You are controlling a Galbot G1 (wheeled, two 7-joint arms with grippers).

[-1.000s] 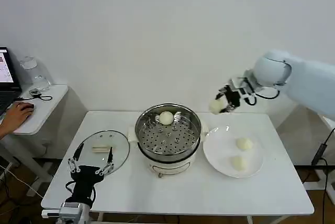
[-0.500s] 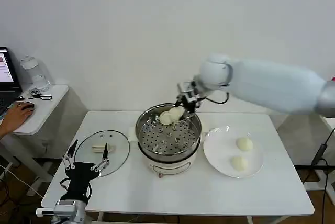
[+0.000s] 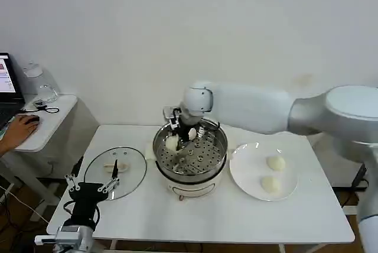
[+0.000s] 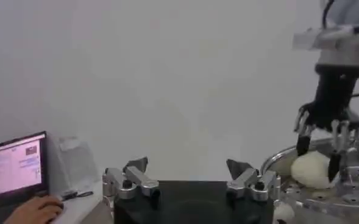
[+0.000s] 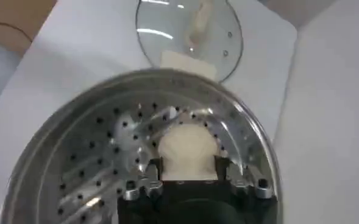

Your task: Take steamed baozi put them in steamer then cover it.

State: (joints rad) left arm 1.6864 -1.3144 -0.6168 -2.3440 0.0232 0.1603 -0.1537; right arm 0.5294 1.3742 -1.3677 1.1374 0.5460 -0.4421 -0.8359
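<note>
We see the right end effector (image 3: 175, 140) clenched on a steamed baozi (image 3: 172, 143) low inside the steamer (image 3: 190, 153), bun between its fingertips, round with no long axis, left end effector (image 3: 94, 183) released beside the cover (image 3: 115, 171) on the bench (image 3: 236, 217).

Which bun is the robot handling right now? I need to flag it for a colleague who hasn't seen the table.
Find the steamer mid-table. Inside, at its left wall, the right gripper grips one baozi; another bun sits free behind it.

The white right arm (image 3: 254, 106) reaches across the round shiny steel steamer (image 3: 190, 152), blocking its open top.
</note>
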